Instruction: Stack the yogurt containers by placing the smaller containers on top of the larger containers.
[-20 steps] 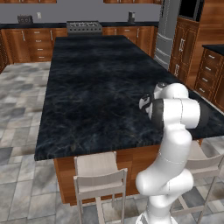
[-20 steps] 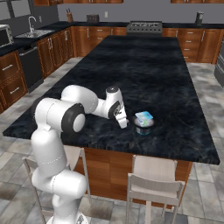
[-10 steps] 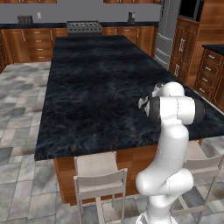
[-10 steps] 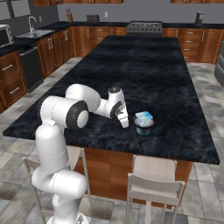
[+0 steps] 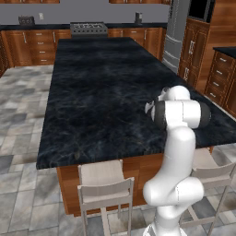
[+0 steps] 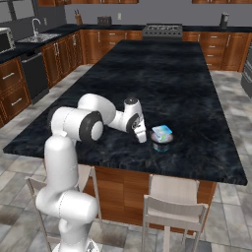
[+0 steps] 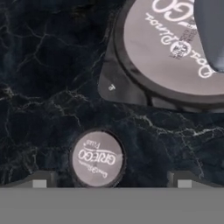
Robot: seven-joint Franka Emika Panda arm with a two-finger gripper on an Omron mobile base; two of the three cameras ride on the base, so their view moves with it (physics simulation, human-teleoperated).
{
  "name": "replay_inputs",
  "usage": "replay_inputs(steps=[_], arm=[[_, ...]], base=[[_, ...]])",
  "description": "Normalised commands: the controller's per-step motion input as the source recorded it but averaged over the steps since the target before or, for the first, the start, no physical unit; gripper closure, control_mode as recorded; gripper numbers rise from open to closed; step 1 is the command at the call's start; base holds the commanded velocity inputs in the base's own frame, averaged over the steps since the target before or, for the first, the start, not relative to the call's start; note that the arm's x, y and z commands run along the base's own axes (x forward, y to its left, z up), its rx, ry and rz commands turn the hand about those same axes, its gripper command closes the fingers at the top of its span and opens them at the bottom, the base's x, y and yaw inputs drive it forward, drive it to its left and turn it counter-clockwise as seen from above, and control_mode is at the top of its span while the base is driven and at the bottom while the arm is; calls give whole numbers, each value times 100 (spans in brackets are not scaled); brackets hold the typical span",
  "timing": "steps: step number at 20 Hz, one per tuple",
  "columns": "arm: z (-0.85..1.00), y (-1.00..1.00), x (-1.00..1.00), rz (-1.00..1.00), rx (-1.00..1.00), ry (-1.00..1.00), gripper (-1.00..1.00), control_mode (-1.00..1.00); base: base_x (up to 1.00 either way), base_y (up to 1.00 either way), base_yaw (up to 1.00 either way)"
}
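small tub [image 6: 163,132] beside larger container [image 6: 162,143]

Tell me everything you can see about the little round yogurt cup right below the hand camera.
The little round yogurt cup is seen from straight above: a pale pinkish-grey lid printed with "GREGO" lettering, ringed by a dark rim. It stands upright on the black marbled counter, apart from the much larger round container beside it. Nothing touches it; the open gripper hangs above, fingertips either side.

Kitchen: island counter [image 5: 106,92], stove [image 6: 162,30], sink [image 6: 37,37]
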Motion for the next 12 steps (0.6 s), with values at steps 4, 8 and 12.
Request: replay_inputs(steps=[4,8,12], arm=[[-9,-5,19,-2,0,0,-100,-100],[-8,-2,13,-2,0,0,-100,-100],[-6,0,5,-1,0,0,-100,-100]], base=[[0,0,0],[0,0,0],[0,0,0]])
